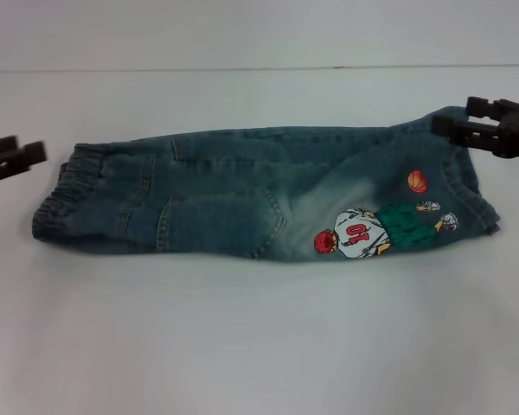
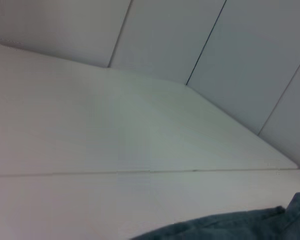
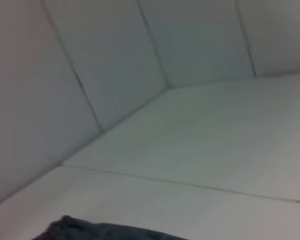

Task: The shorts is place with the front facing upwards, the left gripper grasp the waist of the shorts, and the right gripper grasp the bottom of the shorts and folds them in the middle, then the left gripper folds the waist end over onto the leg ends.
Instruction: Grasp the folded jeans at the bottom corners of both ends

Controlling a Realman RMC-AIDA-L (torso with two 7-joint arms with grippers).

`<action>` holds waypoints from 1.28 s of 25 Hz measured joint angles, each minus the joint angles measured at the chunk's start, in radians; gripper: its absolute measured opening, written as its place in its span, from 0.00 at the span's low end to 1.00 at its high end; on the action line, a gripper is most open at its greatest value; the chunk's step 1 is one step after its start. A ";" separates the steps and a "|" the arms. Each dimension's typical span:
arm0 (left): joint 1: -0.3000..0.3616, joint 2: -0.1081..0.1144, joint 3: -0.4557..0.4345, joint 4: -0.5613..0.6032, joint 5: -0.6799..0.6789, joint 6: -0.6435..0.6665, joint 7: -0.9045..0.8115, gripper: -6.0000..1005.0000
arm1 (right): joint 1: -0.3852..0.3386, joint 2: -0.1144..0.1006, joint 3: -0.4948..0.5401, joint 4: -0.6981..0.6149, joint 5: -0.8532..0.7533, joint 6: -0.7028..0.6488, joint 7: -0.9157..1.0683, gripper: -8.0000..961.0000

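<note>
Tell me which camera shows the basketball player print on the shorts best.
The head view: the basketball player print lies in full sight on the shorts. Both wrist views catch only a plain denim edge, no print.

Only the tips of the robot are showing from here. The left pincer (image 1: 22, 156) is looking black and blocky, with two stubby, squared prongs. The right pincer (image 1: 454, 118) is showing the same matte black, with two prongs running back into a chunkier dark body.
</note>
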 joint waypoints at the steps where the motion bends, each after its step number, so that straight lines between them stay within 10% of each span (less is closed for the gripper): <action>1: 0.012 0.008 -0.001 0.002 0.003 0.003 -0.009 0.58 | -0.001 0.001 -0.001 0.007 0.011 -0.008 -0.018 0.99; 11: 0.047 0.096 0.010 -0.072 0.092 0.019 -0.063 0.59 | 0.009 0.003 0.000 0.259 0.180 0.025 -0.373 0.99; 32: 0.015 0.076 0.063 -0.108 0.112 -0.054 0.055 0.58 | 0.010 -0.001 -0.066 0.312 0.020 -0.075 -0.525 0.99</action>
